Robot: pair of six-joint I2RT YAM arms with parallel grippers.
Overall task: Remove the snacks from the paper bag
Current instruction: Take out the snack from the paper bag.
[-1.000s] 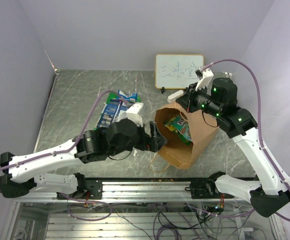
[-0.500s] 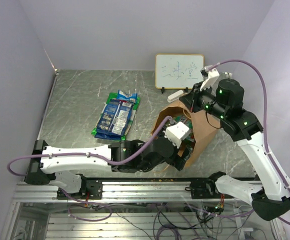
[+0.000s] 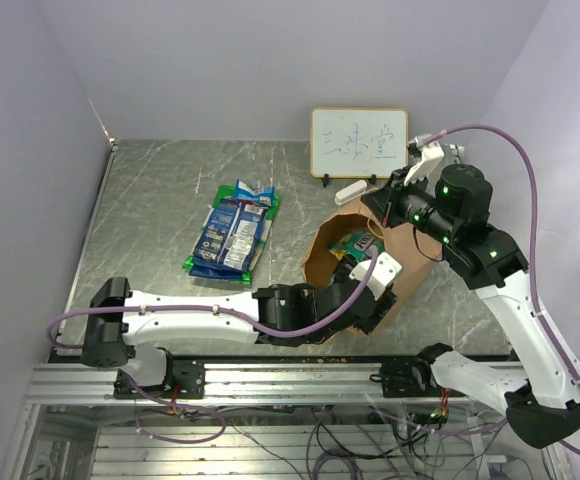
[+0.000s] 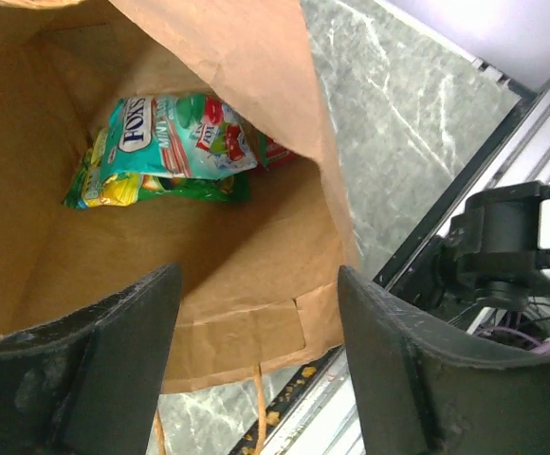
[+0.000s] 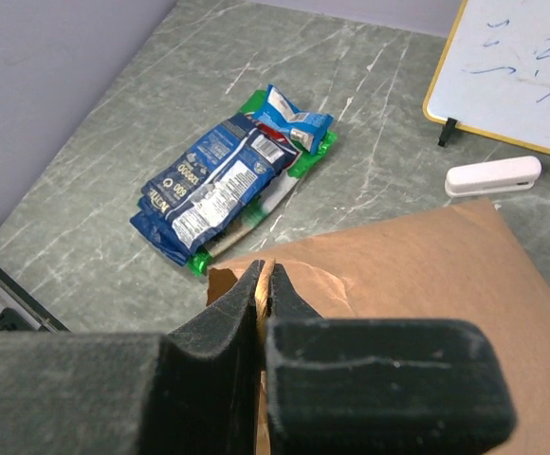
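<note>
The left gripper [image 4: 256,322] was wide open and empty at the mouth of the bag [image 4: 247,76], which lay on the table [image 3: 150,200]. The right gripper [image 5: 264,284] was closed, pinching the bag's handle. Teal and green packets [image 4: 175,142] sat deep inside; a pile [image 3: 232,232] lay outside, to its left
</note>
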